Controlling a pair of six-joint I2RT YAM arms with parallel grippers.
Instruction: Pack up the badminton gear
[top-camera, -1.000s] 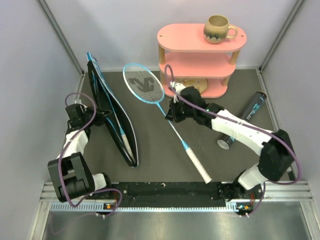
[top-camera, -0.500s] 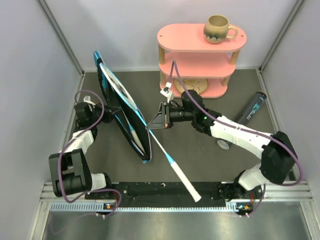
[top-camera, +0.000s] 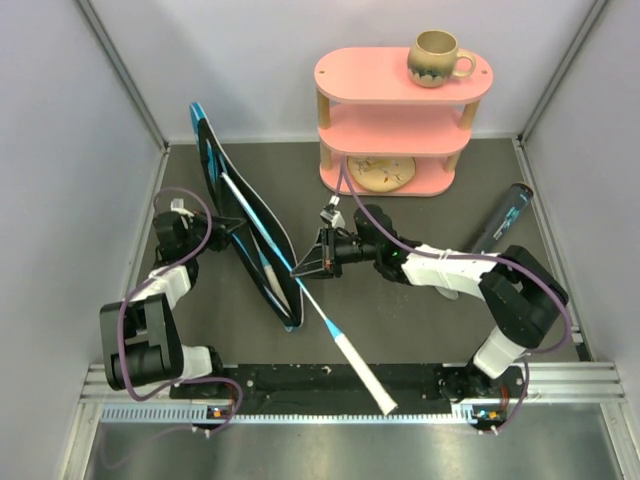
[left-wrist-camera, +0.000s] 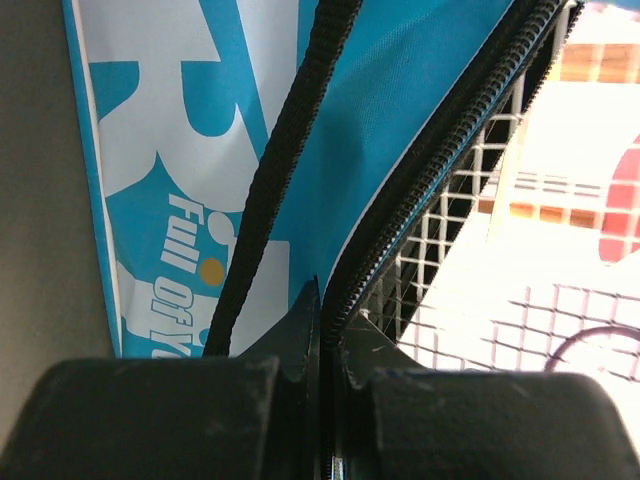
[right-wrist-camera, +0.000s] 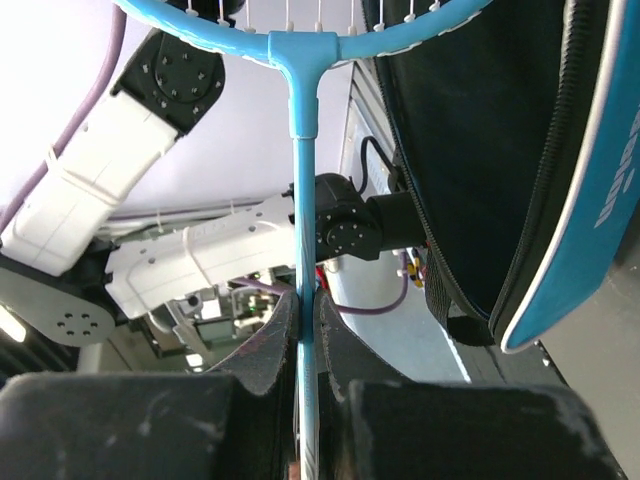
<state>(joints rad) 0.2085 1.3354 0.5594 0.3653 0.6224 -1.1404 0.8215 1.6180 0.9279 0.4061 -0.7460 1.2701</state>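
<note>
The blue racket-shaped cover (top-camera: 262, 262) stands on edge at the left, its zip open. My left gripper (top-camera: 213, 232) is shut on its zipper edge (left-wrist-camera: 345, 290), and a racket's strings (left-wrist-camera: 470, 250) show inside the opening. My right gripper (top-camera: 306, 267) is shut on the light-blue shaft (right-wrist-camera: 303, 200) of a second racket, close against the cover (right-wrist-camera: 480, 140). That racket's head is hidden at the cover in the top view, and its white handle (top-camera: 362, 375) points to the near edge. The black tube (top-camera: 503, 220) lies at the right, partly behind my right arm.
The pink three-tier shelf (top-camera: 404, 78) stands at the back with a beige mug (top-camera: 437, 56) on top and a round tan thing (top-camera: 381, 172) on its bottom tier. Grey walls close in the left, right and back sides.
My right gripper carried the racket left from the floor's middle to the cover's opening, and the handle swung toward the near edge. The left gripper held the cover up and shifted it slightly right.
</note>
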